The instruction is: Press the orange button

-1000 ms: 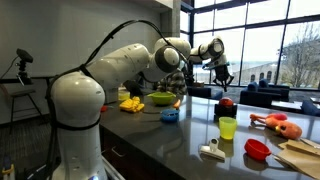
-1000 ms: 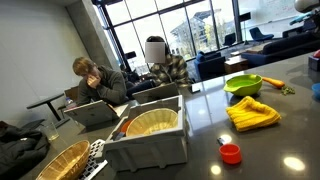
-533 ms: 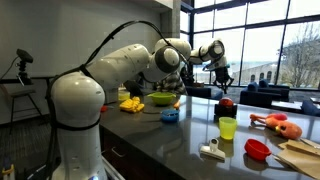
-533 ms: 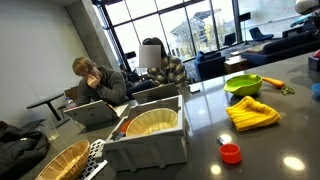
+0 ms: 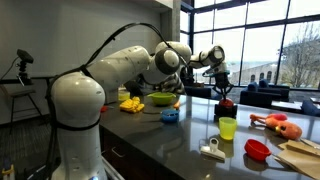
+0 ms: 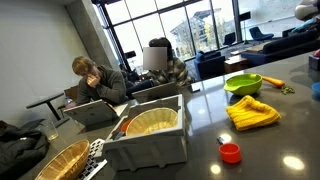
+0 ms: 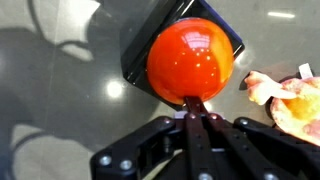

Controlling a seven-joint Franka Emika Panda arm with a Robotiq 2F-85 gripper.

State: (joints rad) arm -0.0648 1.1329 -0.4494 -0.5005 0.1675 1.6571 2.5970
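The orange button is a glossy red-orange dome on a dark square base and fills the upper middle of the wrist view. In an exterior view it sits on the counter behind the yellow-green cup. My gripper is shut, its two fingers pressed together, with the tips at the dome's near edge. In that exterior view the gripper hangs straight down right above the button. I cannot tell whether the tips touch the dome.
A lumpy orange toy lies beside the button. A flat red bowl, a blue object, a green bowl, a yellow cloth, a grey bin and a small red cap stand on the counter. People sit behind.
My gripper has come down toward the button. The person in the background has shifted slightly.
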